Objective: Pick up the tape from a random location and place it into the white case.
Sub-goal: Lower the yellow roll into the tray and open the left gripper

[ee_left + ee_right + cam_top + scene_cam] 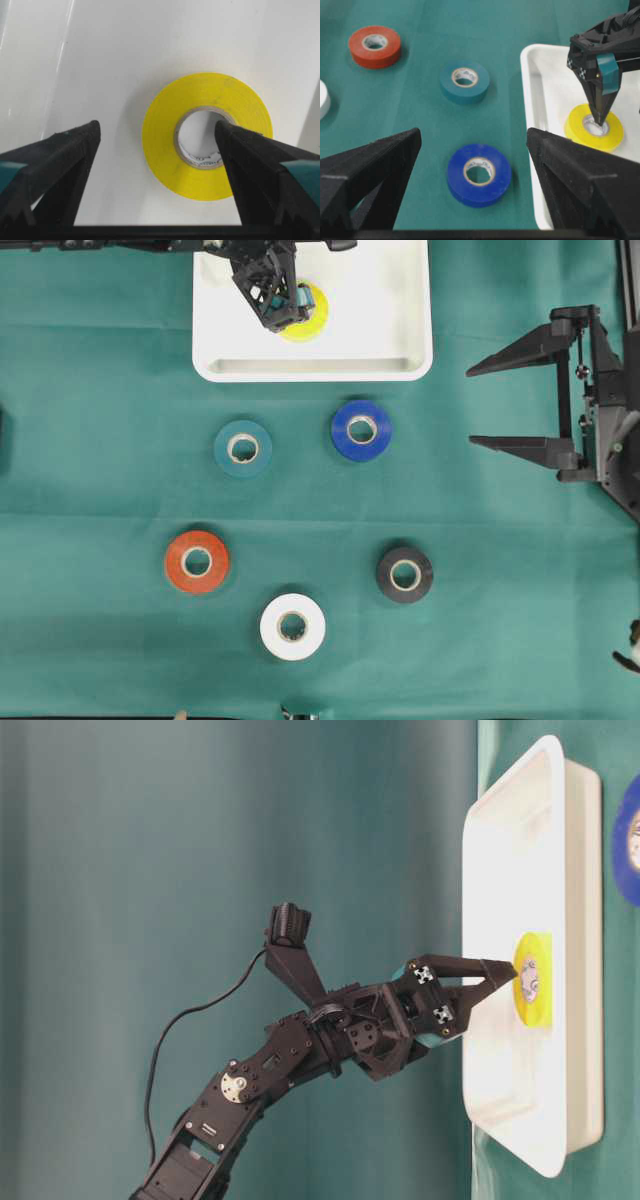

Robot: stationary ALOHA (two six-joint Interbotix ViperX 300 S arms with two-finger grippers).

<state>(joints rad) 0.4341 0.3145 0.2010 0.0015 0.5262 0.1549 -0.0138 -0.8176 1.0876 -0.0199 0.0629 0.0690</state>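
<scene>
Overhead: your left pincer (283,308) sits over the yellow tape (304,311), which lies flat in the case (400,355) near the edge facing the other rolls. Left wrist: jaws wide, one finger (235,145) in the core, so lift straight up. Right pincer (520,400) wide, well apart.

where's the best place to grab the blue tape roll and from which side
Probably from straight above: the blue tape roll lies flat on the green cloth with its core hole facing up. Pinch one wall of the ring, one finger in the hole, one outside. Neighbouring rolls sit well apart.
</scene>
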